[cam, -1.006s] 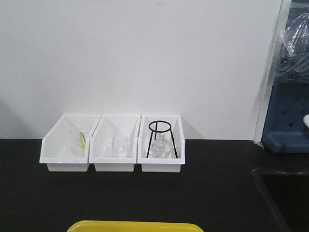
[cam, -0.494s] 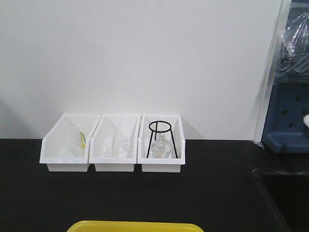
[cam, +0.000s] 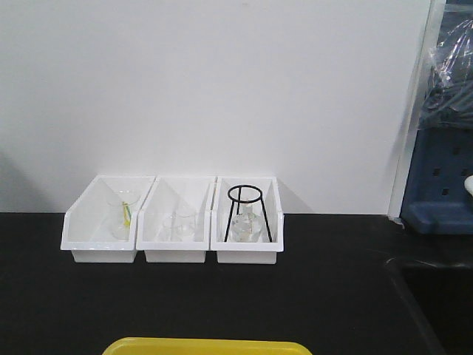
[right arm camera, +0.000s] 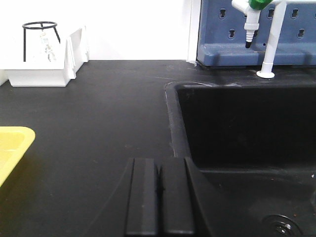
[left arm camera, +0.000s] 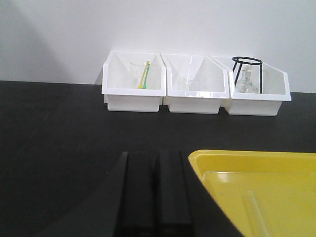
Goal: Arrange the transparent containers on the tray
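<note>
The yellow tray (cam: 207,346) shows only as its far rim at the bottom edge of the front view. In the left wrist view the tray (left arm camera: 232,163) lies just right of my left gripper (left arm camera: 156,157), which is shut with nothing between its black fingers. A faint see-through long shape (left arm camera: 253,212) lies on the tray floor; I cannot tell whether it is one of the transparent containers. My right gripper (right arm camera: 159,162) is shut and empty over the black counter, with a corner of the tray (right arm camera: 12,143) to its left.
Three white bins (cam: 175,251) stand against the back wall: a beaker with a green-yellow stick (left arm camera: 143,74), another beaker (cam: 183,223), and a flask under a black ring stand (cam: 245,214). A black sink (right arm camera: 247,128) drops away right of the right gripper, with a blue rack (right arm camera: 256,44) and a tap (right arm camera: 269,39) behind.
</note>
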Robot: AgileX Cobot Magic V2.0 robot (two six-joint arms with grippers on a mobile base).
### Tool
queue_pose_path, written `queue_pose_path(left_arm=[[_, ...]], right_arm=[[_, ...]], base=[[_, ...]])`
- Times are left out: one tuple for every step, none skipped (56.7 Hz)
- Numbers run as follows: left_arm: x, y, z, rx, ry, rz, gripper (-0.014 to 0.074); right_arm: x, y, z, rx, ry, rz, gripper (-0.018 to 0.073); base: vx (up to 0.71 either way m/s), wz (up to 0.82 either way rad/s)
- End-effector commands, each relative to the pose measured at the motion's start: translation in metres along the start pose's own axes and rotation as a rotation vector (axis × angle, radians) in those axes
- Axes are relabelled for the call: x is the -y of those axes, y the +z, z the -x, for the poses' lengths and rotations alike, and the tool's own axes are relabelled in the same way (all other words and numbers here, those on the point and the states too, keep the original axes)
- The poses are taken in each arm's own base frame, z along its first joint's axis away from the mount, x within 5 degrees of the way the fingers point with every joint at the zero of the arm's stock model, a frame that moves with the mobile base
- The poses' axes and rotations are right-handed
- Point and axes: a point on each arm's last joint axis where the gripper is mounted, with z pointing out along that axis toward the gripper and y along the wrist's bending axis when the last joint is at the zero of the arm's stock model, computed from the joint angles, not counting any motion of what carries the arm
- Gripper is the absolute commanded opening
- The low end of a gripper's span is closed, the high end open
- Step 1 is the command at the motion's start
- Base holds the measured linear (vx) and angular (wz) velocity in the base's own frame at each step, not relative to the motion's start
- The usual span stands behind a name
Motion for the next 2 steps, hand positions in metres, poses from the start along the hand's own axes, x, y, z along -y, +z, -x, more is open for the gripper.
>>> queue_pose_path(left_arm=[[-0.0005, 0.0006, -0.0025, 0.058, -0.010, -0.008, -0.0007], [-0.0005, 0.0006, -0.0025, 0.058, -0.010, -0.008, -0.0007]], right_arm=[[-0.0009, 0.0002, 0.0050, 0.082, -0.015, 0.009, -0.0013], [-0.0009, 0.0002, 0.0050, 0.082, -0.015, 0.009, -0.0013]], base=[[0.00, 0.00], [0.00, 0.00]])
